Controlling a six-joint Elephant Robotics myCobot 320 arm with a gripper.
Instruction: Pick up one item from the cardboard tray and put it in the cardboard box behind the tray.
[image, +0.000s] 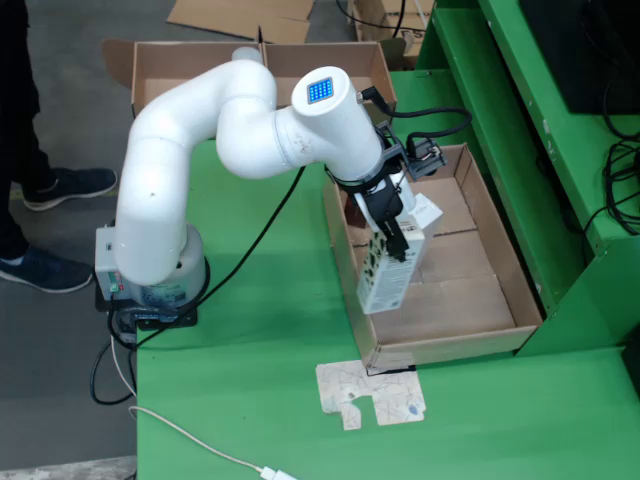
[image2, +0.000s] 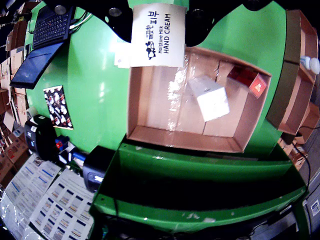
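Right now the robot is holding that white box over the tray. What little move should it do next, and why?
Probably lift a bit higher. The gripper holds the hand cream box with its lower end at the cardboard tray's left wall. The box behind lies past the far wall, so rising first should keep it from catching.

green table (image: 260, 340) | cardboard tray (image: 500, 270) | flat card scrap (image: 372, 395), perhaps printed

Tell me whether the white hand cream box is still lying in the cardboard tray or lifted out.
Lifted: the white hand cream box hangs upright from the black gripper, above the cardboard tray.
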